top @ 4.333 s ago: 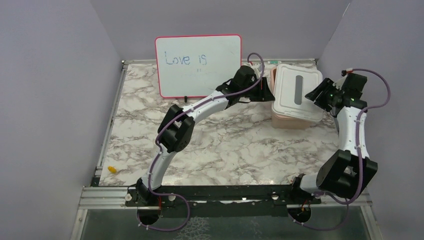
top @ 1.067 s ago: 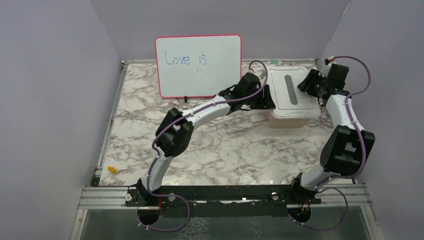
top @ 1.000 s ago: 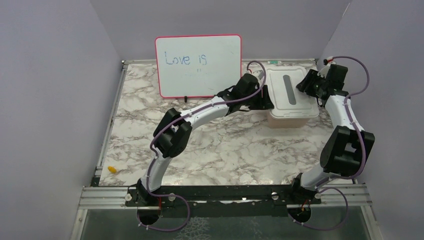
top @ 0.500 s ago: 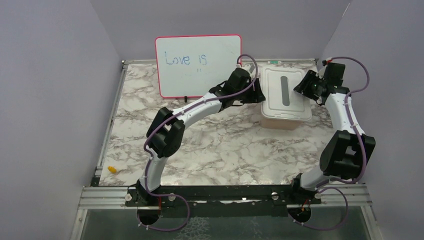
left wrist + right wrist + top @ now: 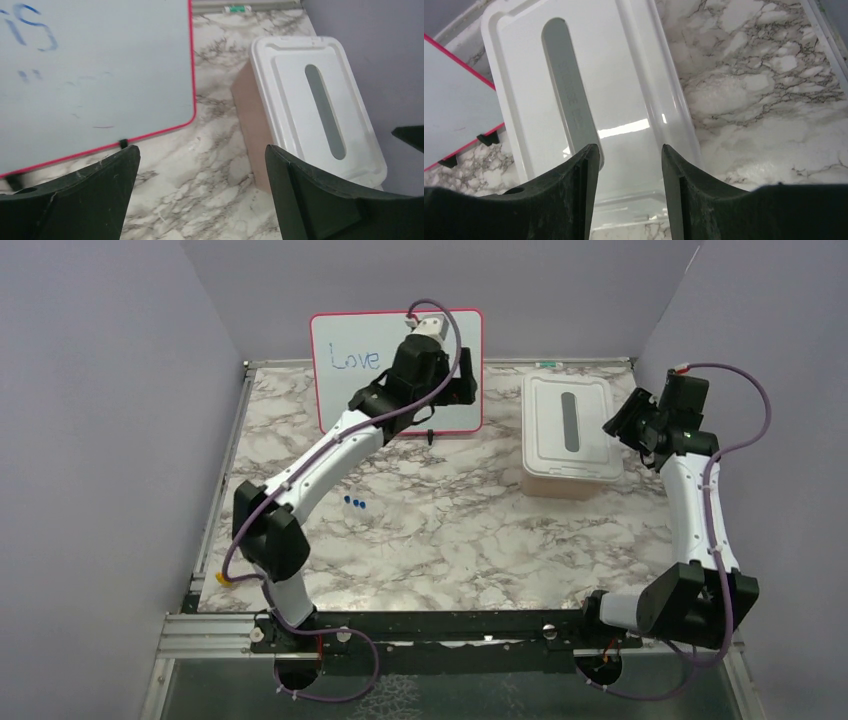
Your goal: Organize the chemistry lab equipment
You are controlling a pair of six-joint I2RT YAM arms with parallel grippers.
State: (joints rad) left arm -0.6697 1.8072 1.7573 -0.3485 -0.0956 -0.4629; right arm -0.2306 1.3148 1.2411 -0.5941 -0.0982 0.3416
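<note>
Several blue-capped tubes (image 5: 355,504) lie well apart from the left fingers (image 5: 75,200).

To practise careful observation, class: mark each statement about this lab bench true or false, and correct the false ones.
1. The white lid sits on the tan box. True.
2. The left gripper holds a blue-capped tube. False: its fingers are spread wide with nothing between them.
3. The red-framed whiteboard stands upright at the far side of the table. True.
4. The right gripper is shut. False: its fingers are apart, with the lid in view beneath.
5. A small yellow item lies near the table's left edge. True.
</note>
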